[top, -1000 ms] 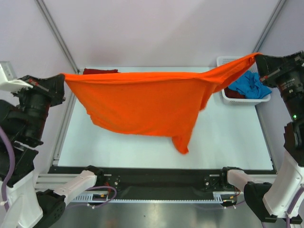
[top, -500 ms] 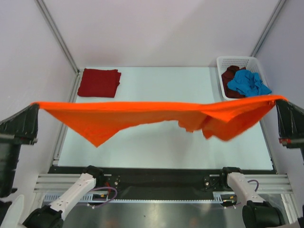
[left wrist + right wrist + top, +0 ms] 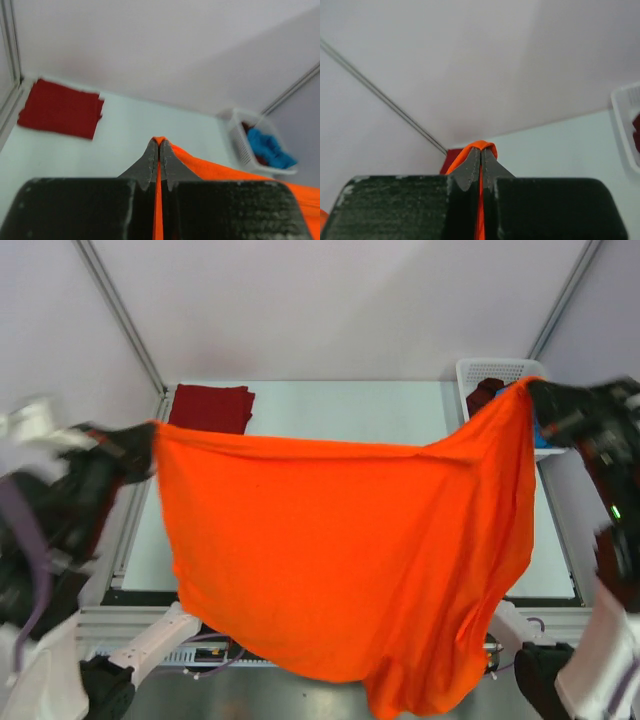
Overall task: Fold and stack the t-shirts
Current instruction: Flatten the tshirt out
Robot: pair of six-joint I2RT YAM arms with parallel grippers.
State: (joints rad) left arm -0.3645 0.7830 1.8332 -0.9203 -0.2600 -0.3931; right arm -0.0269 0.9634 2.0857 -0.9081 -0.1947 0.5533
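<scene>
The bright orange t-shirt (image 3: 340, 550) hangs spread wide in the air between both arms, its lower edge drooping past the table's near edge. My left gripper (image 3: 150, 435) is shut on its left top corner, orange cloth (image 3: 159, 141) pinched between the jaws. On the shirt's right top corner my right gripper (image 3: 535, 390) is shut, with cloth (image 3: 481, 146) folded over its tips. A folded dark red t-shirt (image 3: 210, 405) lies at the table's far left. The blue t-shirt (image 3: 267, 147) and a dark maroon one (image 3: 484, 393) sit in the basket.
The white lattice basket (image 3: 492, 368) stands at the far right corner of the pale table (image 3: 350, 405). Slanted frame poles (image 3: 120, 310) rise at both back corners. The hanging shirt hides most of the table and the arm bases.
Both arms have come down a little. The orange shirt, stretched flat as a band half a second ago, now hangs down as a broad sheet.
</scene>
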